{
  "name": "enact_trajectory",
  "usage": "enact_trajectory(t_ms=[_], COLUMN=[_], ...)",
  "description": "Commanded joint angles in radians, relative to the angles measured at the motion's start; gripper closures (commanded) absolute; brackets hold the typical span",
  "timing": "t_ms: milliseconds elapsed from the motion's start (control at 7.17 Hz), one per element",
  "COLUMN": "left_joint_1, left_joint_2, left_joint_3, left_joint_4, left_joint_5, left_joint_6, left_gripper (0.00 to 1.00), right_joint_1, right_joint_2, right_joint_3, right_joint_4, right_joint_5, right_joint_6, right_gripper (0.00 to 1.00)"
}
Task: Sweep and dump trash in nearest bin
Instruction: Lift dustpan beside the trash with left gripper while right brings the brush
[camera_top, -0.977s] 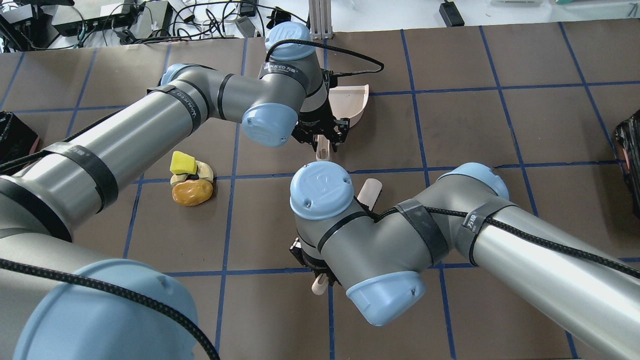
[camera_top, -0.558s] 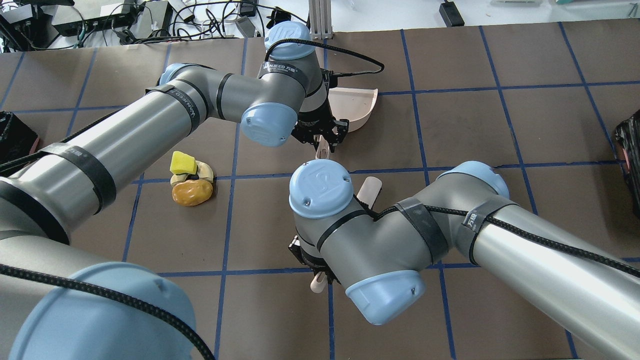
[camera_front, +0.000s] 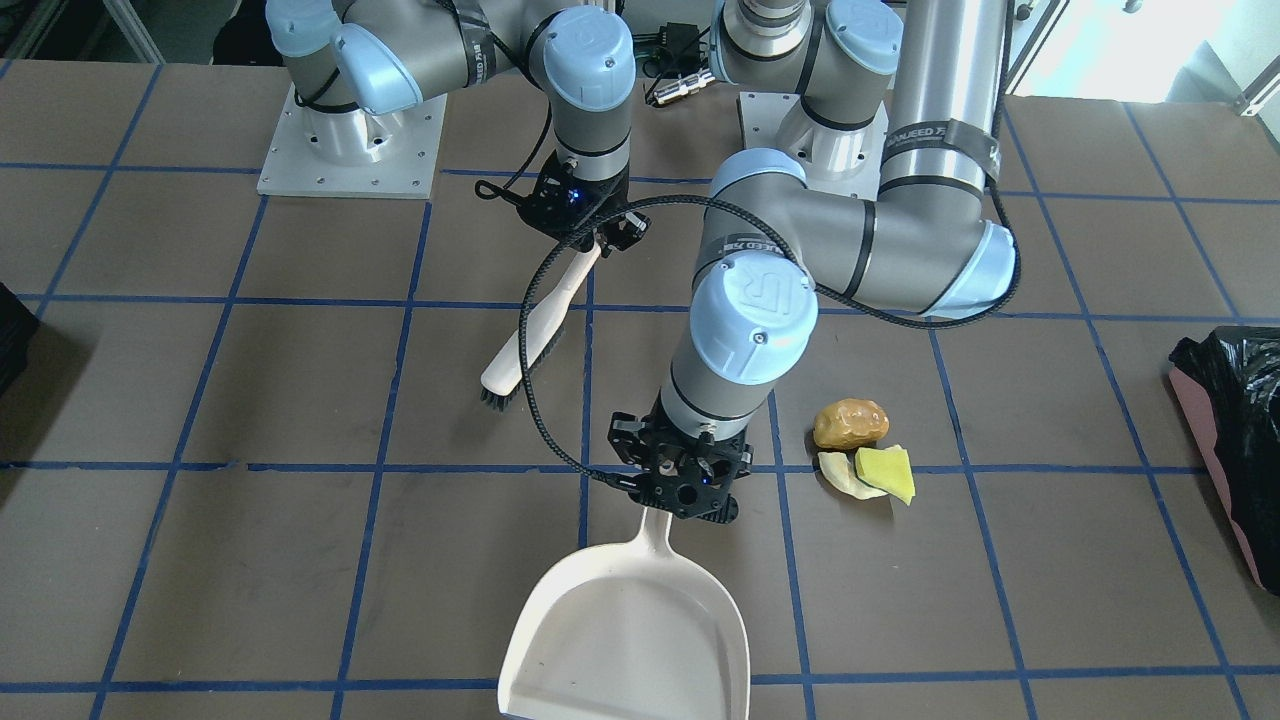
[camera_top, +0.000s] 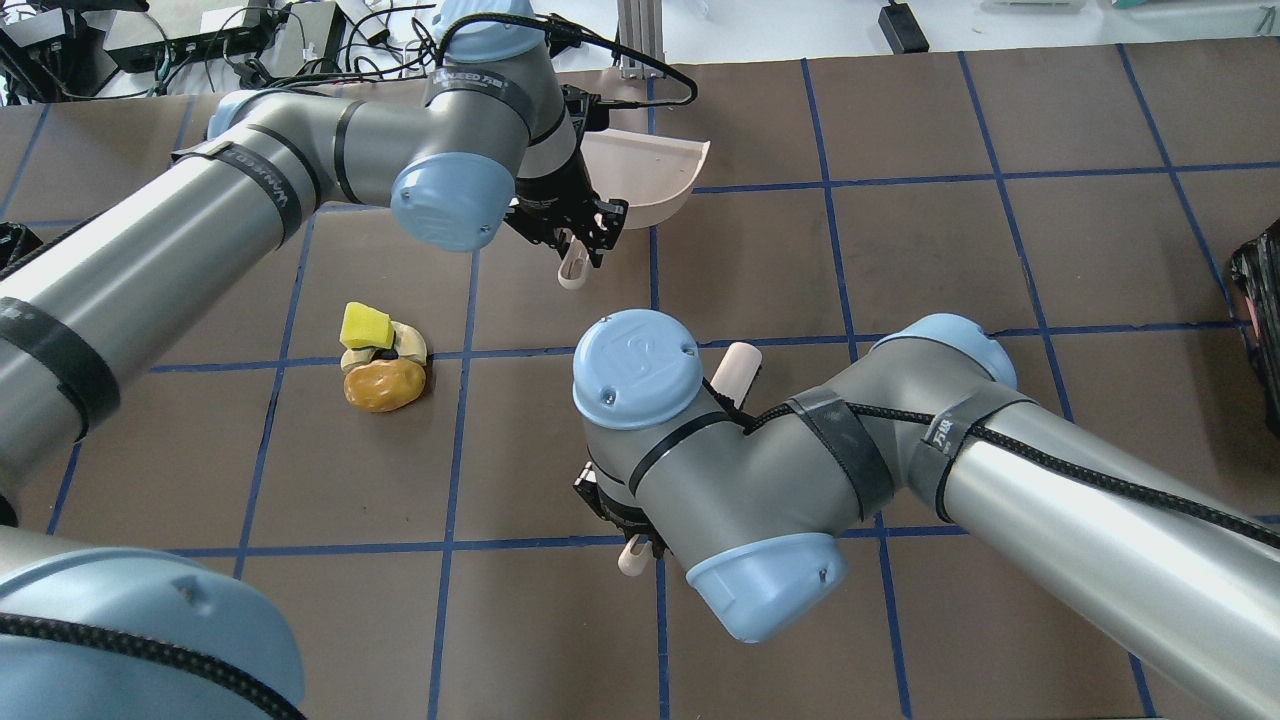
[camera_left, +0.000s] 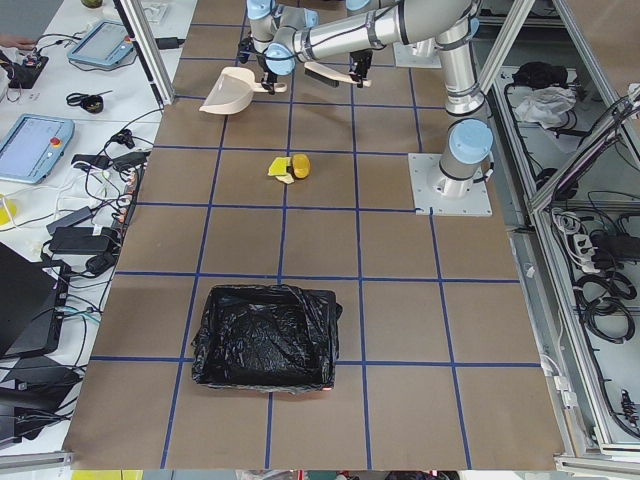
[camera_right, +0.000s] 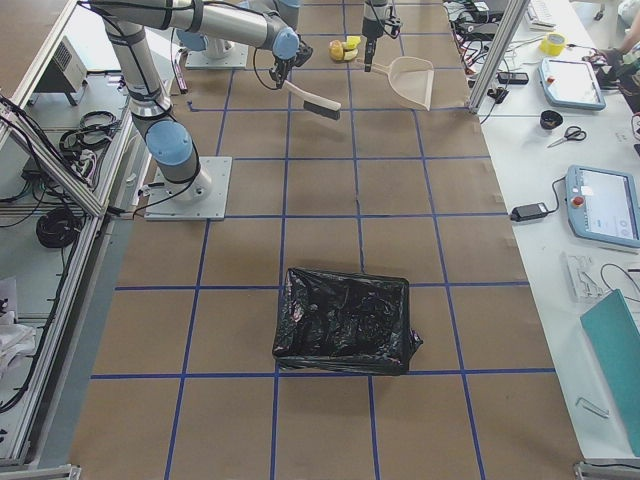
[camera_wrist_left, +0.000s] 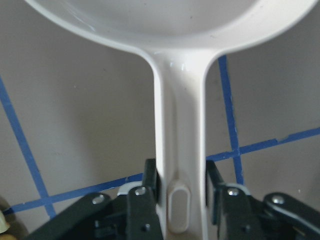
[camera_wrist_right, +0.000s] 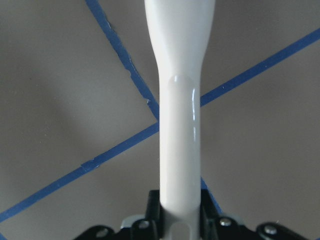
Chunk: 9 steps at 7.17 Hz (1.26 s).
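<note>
The trash (camera_top: 380, 362) is a golden-brown lump (camera_front: 850, 423), a pale peel piece (camera_front: 842, 478) and a yellow-green wedge (camera_front: 886, 472), clustered on the brown table. My left gripper (camera_top: 577, 238) is shut on the handle of a cream dustpan (camera_top: 640, 172), seen in the left wrist view (camera_wrist_left: 179, 125); the pan lies to the right of the trash in the overhead view. My right gripper (camera_front: 592, 228) is shut on the handle of a cream brush (camera_front: 528, 335), seen in the right wrist view (camera_wrist_right: 180, 130). The pink-sided bin (camera_front: 1208, 445) with its black bag stands at the table's end.
A dark black object (camera_top: 1260, 310) sits at the overhead view's right edge. My right arm's elbow (camera_top: 760, 470) hangs over the table's middle. Cables and boxes (camera_top: 230, 40) lie beyond the far table edge.
My left arm has swung left and farther from the robot in the overhead view, carrying the dustpan with it. My right arm with the brush has barely moved. The trash has not moved.
</note>
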Motion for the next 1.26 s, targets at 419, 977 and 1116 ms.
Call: enact_trajectory(t_ms=[419, 977, 1116], left_joint_1=[0.253, 0.515, 0.574], left_joint_2=[0.143, 0.194, 0.195], left_joint_3=[-0.069, -0.1, -0.1], left_joint_4=[-0.175, -0.182, -0.182], left_joint_5=[0.1, 0.117, 0.122], left_joint_6=[0.663, 1.282, 1.426], left_gripper=[1.0, 1.0, 1.0], right_joint_1=[0.061, 0.153, 0.158], right_joint_2=[0.163, 0.349, 0.375], right_joint_3=[-0.26, -0.513, -0.567], right_joint_4=[0.049, 0.065, 0.065], right_joint_5=[0.016, 0.016, 0.041], right_joint_6=[0.046, 0.128, 0.135], right_gripper=[1.0, 1.0, 1.0])
